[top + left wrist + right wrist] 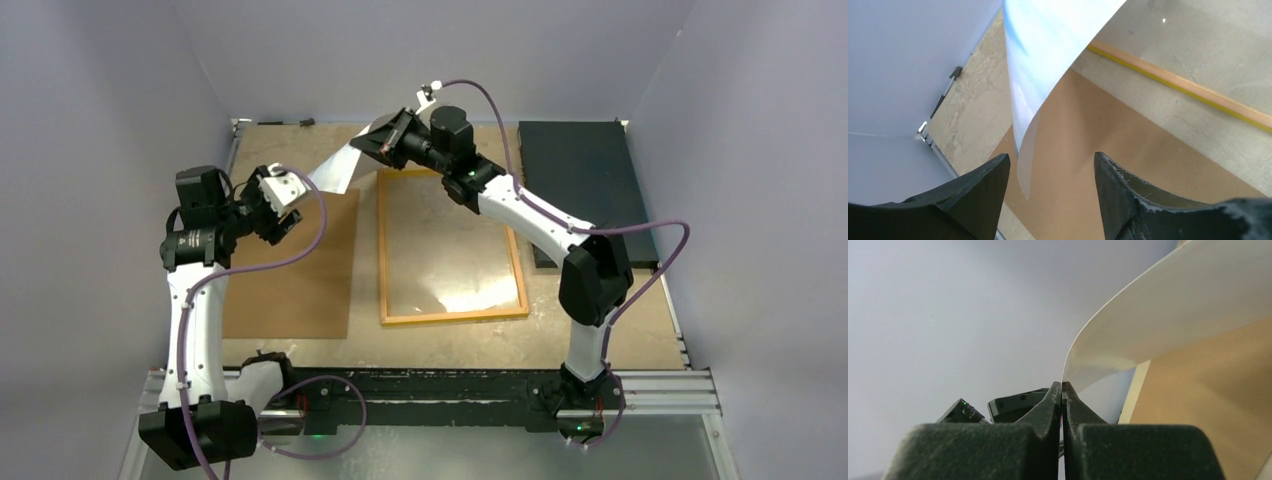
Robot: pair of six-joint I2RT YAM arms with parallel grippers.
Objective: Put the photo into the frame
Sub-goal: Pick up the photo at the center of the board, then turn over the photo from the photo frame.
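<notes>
right gripper (pixel 1062 388) pinching photo (pixel 1178 305) | left gripper (pixel 1050 165) agape, empty | beige table (pixel 640 335) | lilac walls (pixel 100 80)

Robotics lab test cell: plain lilac enclosure walls (pixel 100 90), aluminium base rail (pixel 670 385), left arm (pixel 195 320) and right arm (pixel 530 215) bolted on, scuffed board tabletop (pixel 450 345).

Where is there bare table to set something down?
Bare table runs between the frame and the near rail, and right of the frame, nearer than the dark mat. Crowded: the frame's far-left corner, where the right fingers hold the lifted photo.
</notes>
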